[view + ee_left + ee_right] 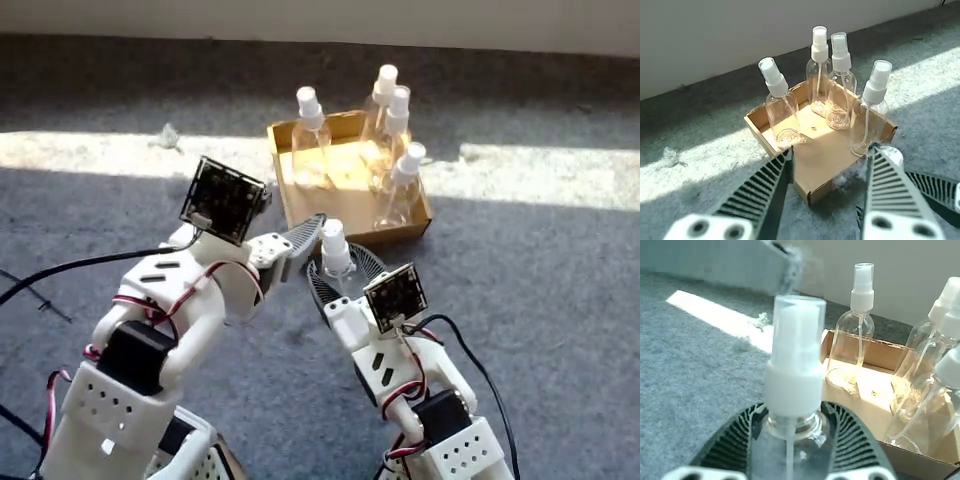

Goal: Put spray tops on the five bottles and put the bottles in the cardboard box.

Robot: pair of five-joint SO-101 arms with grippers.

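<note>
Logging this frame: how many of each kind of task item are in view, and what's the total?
Bottles: 5 (4 standing in the cardboard box, 1 held in the right gripper)
Spray tops: 5, one on each bottle
Cardboard box: 1
Total: 11

A bright band of sunlight crosses the carpet (90,150) and cardboard box (348,172); the rest lies in dim shade.

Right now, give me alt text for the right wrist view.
A clear bottle with a white spray top is up close, clamped between the right arm's ribbed jaws. Behind it, on grey carpet, an open cardboard box holds more spray-topped bottles.
</note>
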